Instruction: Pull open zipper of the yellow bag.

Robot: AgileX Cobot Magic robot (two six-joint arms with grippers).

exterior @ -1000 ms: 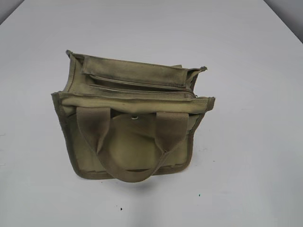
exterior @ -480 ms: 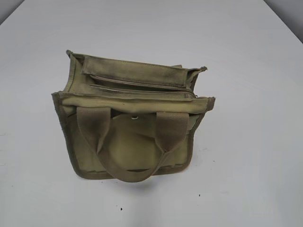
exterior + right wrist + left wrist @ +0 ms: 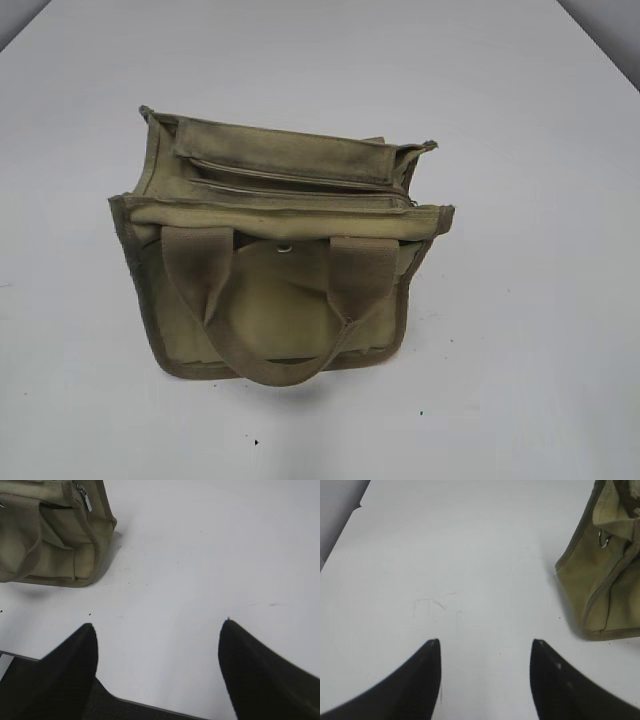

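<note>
On white table (image 3: 560,150), smudged khaki yellow bag (image 3: 280,300) (zipper (image 3: 300,188) closed), left claw (image 3: 485,645) and right claw (image 3: 157,625) agape, empty.

Khaki-yellow bag (image 3: 280,300) — olive trim, silver zipper (image 3: 300,180) pull — on white table (image 3: 530,300)

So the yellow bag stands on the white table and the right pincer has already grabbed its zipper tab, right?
No. The right pincer is open over bare table, apart from the yellow bag; its zipper tab hangs untouched, as the right wrist view shows. The rest is right.
</note>
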